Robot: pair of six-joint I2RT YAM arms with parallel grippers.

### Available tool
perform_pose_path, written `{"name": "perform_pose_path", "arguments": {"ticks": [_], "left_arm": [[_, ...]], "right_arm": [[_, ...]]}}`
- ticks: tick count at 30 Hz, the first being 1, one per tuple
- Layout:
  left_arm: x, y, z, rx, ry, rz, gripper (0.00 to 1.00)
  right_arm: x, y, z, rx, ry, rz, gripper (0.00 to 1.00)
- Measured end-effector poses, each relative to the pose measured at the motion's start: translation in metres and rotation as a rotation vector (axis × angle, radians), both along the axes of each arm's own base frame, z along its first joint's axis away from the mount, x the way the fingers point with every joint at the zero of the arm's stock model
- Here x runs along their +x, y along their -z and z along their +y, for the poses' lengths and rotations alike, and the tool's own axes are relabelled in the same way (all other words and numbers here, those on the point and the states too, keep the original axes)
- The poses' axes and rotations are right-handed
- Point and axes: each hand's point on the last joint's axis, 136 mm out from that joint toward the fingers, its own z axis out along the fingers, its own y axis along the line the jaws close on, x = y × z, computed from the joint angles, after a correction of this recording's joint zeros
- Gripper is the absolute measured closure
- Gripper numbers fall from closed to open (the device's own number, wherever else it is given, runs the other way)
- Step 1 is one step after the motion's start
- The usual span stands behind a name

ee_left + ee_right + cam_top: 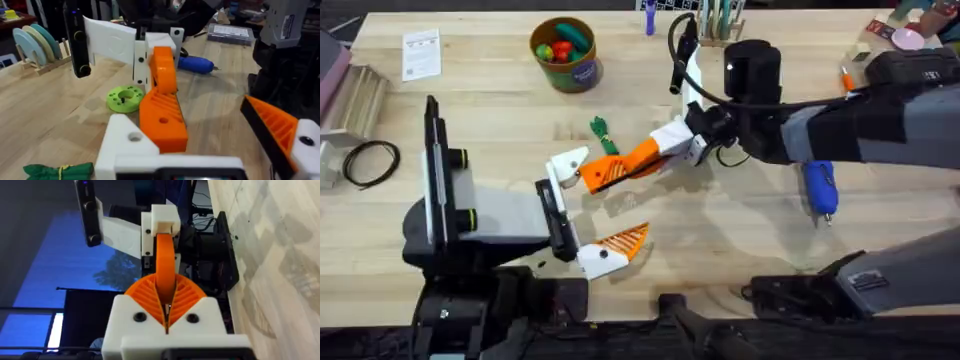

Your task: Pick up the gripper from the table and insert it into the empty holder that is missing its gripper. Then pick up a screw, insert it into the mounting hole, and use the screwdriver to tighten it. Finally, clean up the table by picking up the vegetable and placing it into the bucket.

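Observation:
My right gripper point(686, 142) point(165, 296) is shut on the narrow end of the orange ribbed gripper point(618, 167) point(162, 117) point(165, 262). The part's wide end lies against the white holder point(568, 164) point(128, 141) on one side of my left gripper point(588, 210) point(210, 145). That gripper is open, and its other finger carries an orange pad point(625, 240) point(274, 125). I cannot tell whether the part is seated. The green vegetable point(603, 132) point(57, 171) lies just behind the holder. To the right lies the blue screwdriver point(820, 186) point(197, 64). At the back stands the dark green bucket point(566, 55).
A lime-green disc point(125, 98) lies on the table under my right gripper. A white card point(420, 52) and a black cable coil point(370, 160) are at the left. A tool stand point(720, 25) is at the back, and an orange stick point(847, 78) at the right.

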Motion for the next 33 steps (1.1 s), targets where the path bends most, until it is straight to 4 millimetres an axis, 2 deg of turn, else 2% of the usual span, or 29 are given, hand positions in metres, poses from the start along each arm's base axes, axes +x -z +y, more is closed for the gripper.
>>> {"name": "perform_pose_path", "arguments": {"ticks": [14,33], "left_arm": [[0.000,0.000,0.000,0.004,-0.001,-0.011,0.015],[0.010,0.000,0.005,0.011,-0.059,-0.018,0.014]], "right_arm": [[0.009,-0.006,0.005,0.001,0.021,-0.030,0.993],[0.011,-0.003,0.015,-0.015,0.035,-0.041,0.993]]}}
